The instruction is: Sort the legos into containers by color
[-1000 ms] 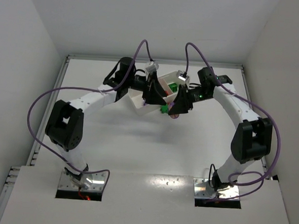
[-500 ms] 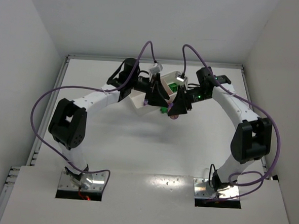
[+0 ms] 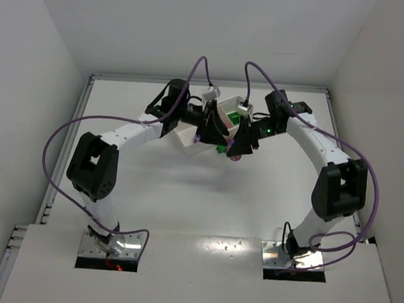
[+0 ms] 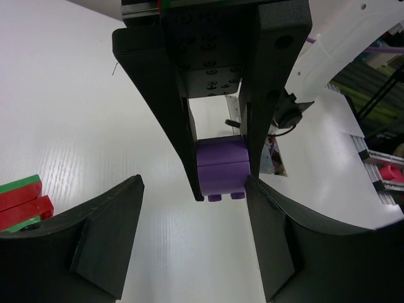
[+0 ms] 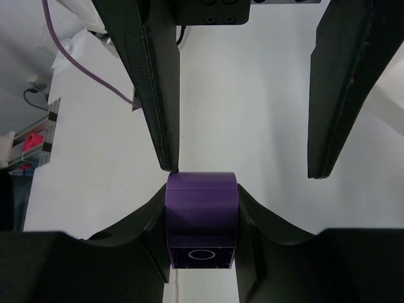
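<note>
My right gripper (image 5: 201,197) is shut on a purple lego (image 5: 201,218) and holds it above the table; the same lego shows in the left wrist view (image 4: 221,167) and in the top view (image 3: 234,155). My left gripper (image 4: 194,189) is open and empty, facing the right gripper, its fingers (image 5: 158,82) spread on either side of the purple lego, one tip at the brick's far edge. The white tray (image 3: 188,133) lies just behind both grippers, with green legos (image 3: 233,117) in one compartment. A red and green stack (image 4: 19,202) lies on the table.
A green lego (image 3: 222,148) lies on the table between the grippers, beside the tray. Grey walls close in the table on the left, back and right. Purple cables arch over both arms.
My left arm has swung a little to the right, bringing its open gripper closer to the right gripper. The right gripper has stayed put with the purple lego.
</note>
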Controlling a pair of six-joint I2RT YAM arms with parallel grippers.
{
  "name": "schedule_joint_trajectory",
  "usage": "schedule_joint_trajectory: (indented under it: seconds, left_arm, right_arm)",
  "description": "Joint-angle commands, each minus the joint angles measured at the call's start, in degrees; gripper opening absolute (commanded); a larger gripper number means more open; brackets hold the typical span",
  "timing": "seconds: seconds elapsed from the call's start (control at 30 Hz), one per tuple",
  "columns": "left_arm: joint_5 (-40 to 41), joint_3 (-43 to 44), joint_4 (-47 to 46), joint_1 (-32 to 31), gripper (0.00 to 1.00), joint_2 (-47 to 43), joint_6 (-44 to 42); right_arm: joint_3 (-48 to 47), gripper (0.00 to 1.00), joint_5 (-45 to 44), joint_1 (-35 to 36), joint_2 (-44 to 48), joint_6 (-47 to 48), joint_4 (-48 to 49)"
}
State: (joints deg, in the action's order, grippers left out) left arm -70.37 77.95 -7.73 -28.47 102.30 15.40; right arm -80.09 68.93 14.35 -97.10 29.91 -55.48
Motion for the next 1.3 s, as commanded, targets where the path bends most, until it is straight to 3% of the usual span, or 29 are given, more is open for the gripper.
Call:
schedule_joint_trajectory:
  seconds: [0.0,0.47,0.83,1.27]
  left_arm:
    - [-2.75,2.12,-0.01,-1.41,0.72,-0.08,-1.95]
    - [-3.89,2.12,1.13,-1.41,0.72,-0.61,-3.18]
    - [-4.51,3.17,1.13,-1.41,0.44,-0.61,-3.18]
    - [-5.04,3.70,3.24,-1.94,0.49,0.44,-3.18]
  right_arm:
    - [-0.41,0.01,1.56,0.33,0.95,0.76,3.01]
    - [0.11,0.01,0.51,0.33,0.43,0.76,3.54]
    - [-0.41,0.01,-0.02,0.33,-0.11,0.76,3.54]
    - [2.74,0.01,-1.87,0.33,1.74,-8.64,14.34]
